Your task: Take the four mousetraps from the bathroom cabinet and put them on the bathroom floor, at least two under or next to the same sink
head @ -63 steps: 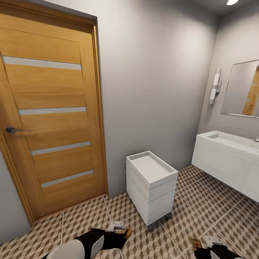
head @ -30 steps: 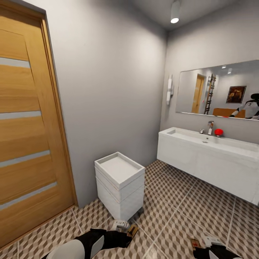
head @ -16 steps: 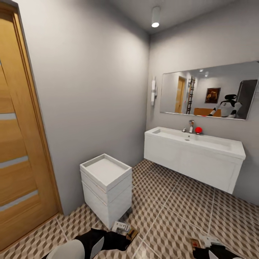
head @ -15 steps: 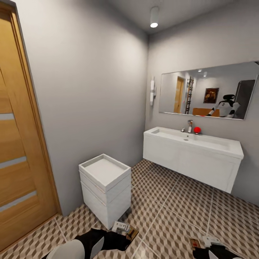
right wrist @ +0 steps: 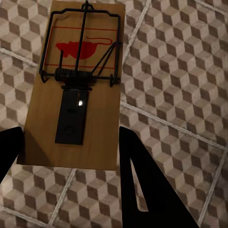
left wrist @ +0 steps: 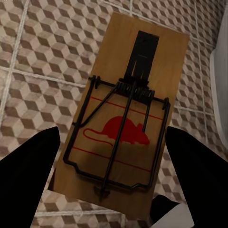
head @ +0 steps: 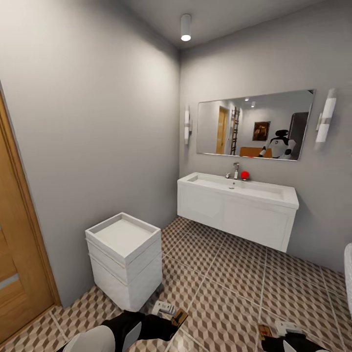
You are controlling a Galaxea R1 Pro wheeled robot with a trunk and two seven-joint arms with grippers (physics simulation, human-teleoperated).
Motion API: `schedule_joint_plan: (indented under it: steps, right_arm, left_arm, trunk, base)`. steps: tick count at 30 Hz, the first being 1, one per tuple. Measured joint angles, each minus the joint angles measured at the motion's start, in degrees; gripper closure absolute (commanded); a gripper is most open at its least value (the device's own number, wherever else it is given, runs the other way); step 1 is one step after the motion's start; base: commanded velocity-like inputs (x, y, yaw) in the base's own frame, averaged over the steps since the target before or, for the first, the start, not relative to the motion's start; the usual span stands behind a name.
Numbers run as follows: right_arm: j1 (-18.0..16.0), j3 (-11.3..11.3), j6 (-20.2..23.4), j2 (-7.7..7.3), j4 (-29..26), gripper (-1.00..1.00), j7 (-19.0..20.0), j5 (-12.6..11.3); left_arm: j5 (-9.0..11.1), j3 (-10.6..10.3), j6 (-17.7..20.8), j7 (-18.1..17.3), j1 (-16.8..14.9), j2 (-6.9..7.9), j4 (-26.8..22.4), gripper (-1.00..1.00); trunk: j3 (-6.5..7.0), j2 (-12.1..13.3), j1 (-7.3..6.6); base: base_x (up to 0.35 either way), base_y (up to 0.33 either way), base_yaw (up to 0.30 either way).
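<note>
Risk now: both fingers grip mousetraps, left mousetrap (left wrist: 121,118) and right mousetrap (right wrist: 78,85); loosened grip drops either far short of sink (head: 239,188).

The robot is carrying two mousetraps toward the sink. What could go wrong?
A mousetrap in the left gripper or the one in the right gripper might slip and fall far from the sink. Also, the white drawer unit stands close ahead, so the robot could bump it.
</note>
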Motion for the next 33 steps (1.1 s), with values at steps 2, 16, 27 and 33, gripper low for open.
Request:
schedule_joint_plan:
  steps: [2, 16, 27, 33]
  right_arm:
    - [0.00, 0.00, 0.00, 0.01, 0.00, 1.00, 0.01, 0.00]
    - [0.00, 0.16, 0.01, 0.06, 0.09, 1.00, 0.08, 0.02]
    - [0.00, 0.19, 0.06, 0.10, 0.09, 1.00, 0.17, 0.02]
    - [0.01, 0.18, 0.05, 0.15, 0.68, 1.00, 0.06, 0.07]
  left_arm:
    - [0.00, 0.02, -0.01, 0.11, 0.00, 0.00, -0.01, 1.00]
    - [0.50, 0.06, 0.14, 4.95, 0.00, 0.01, -0.19, 1.00]
    - [0.06, 0.06, 0.07, 4.26, 0.00, 0.00, -0.03, 1.00]
    - [0.05, 0.08, 0.08, 4.25, 0.00, 0.00, 0.02, 1.00]
  trunk:
    - [0.01, 0.00, 0.00]
    - [0.02, 0.00, -0.03]
    - [0.02, 0.00, -0.03]
    - [0.02, 0.00, 0.00]
  base:
    - [0.000, 0.000, -0.039]
    - [0.245, 0.000, -0.003]
    - [0.303, 0.000, 0.000]
    - [0.056, 0.000, -0.063]
